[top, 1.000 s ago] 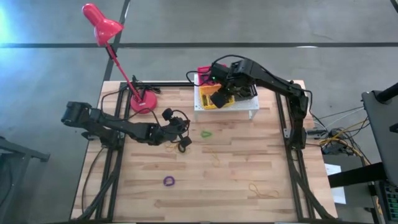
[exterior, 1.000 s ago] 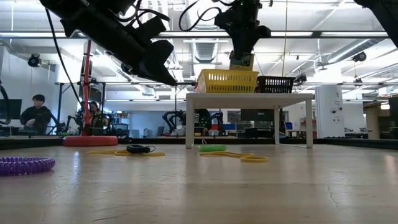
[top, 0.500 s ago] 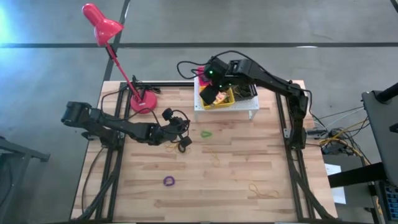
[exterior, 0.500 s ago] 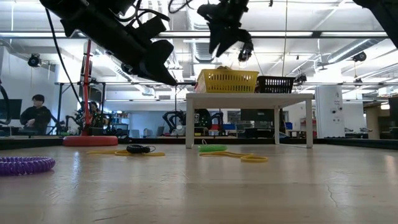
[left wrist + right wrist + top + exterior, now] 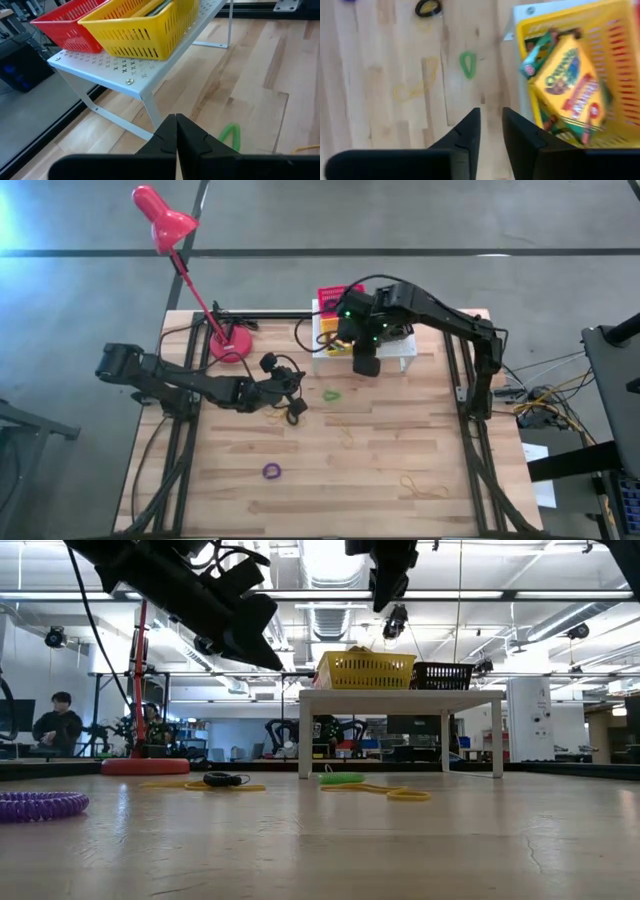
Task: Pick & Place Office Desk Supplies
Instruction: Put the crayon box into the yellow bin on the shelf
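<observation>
While the crayon box (image 5: pixel 568 86) lies tilted inside the yellow basket (image 5: pixel 615 30) on the white shelf (image 5: pixel 120 76), nothing is held by the right tool (image 5: pixel 491 131), its fingers slightly parted beside that basket. Being light, flat and stiff, the box is probably best gripped across its thin edges. The left tool (image 5: pixel 176 131) is closed empty, short of the shelf.

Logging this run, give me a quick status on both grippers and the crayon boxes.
Right gripper open, empty, above shelf's front edge. Left gripper shut, empty, over table. Crayon boxes in yellow basket. Nothing blocking.

I saw open desk (image 5: pixel 400 440) in front; the shelf (image 5: pixel 400 352) and lamp (image 5: pixel 215 320) blocked the back edge.
</observation>
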### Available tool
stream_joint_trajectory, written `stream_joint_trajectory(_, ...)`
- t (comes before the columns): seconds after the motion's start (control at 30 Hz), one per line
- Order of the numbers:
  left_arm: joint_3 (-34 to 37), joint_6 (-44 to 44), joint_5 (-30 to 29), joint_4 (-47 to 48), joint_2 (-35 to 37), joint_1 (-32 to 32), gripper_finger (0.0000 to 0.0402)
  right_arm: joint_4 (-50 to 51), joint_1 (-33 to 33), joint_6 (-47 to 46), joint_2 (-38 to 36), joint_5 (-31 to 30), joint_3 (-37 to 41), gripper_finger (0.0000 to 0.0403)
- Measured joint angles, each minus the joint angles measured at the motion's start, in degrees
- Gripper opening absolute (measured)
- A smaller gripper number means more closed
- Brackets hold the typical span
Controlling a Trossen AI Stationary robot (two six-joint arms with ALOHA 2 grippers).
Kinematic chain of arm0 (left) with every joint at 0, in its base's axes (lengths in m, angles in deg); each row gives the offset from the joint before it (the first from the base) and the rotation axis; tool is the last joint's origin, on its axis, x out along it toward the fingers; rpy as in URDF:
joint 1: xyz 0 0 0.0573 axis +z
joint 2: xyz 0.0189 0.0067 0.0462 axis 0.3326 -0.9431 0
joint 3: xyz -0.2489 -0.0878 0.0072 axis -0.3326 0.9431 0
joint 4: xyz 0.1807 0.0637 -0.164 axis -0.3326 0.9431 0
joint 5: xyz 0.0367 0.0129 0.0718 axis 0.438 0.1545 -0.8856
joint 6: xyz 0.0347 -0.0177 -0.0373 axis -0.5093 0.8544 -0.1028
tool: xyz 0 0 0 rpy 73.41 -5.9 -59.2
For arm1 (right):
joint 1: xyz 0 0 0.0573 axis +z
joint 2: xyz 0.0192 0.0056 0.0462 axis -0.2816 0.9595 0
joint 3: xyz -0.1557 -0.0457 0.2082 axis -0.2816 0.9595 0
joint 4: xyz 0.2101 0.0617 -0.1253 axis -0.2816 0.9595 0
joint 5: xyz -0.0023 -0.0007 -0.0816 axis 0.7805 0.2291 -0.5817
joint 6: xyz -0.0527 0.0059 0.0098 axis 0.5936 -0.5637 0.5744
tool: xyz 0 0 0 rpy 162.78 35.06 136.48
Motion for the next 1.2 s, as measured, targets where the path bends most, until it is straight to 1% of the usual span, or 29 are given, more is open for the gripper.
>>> stream_joint_trajectory(0.07, 0.0, 0.0, 0.02, 0.07, 0.0, 0.23, 0.0001, -1.15, -0.28, 1.32, 0.0, 0.51, 2.12, 0.0062)
stream_joint_trajectory(0.2, 0.0, 0.15, 0.01, 0.05, 0.0, 0.6, 0.0001, -6.63, -1.83, 3.22, 0.15, 0.57, 6.04, 0.0035)
stream_joint_trajectory(0.4, 0.02, 0.24, 0.02, 0.04, 0.0, 0.61, 0.0001, -11.7, -5.46, 3.45, 0.12, 0.56, 10.26, 0.0012)
stream_joint_trajectory(0.57, 0.02, 0.39, 0.04, 0.04, 0.0, 0.61, 0.0001, -16.57, -6.86, 2.84, 0.04, 0.85, 12.43, 0.0009)
stream_joint_trajectory(0.8, 0.02, 0.69, 0.04, 0.04, -0.02, 0.61, 0.0001, -23.74, -6.9, 2.94, -0.04, 0.18, 15.84, 0.0008)
stream_joint_trajectory(0.97, 0.02, 0.8, 0.36, -0.75, -0.02, 0.61, 0.0001, -24.78, -6.86, 0.84, -0.15, -5.29, 14.32, 0.0008)
stream_joint_trajectory(1.2, -0.04, 1.05, 1.77, -2.11, -0.02, 0.59, 0.0001, -24.98, -6.53, 0.78, -0.26, -5.35, 12.1, 0.0008)
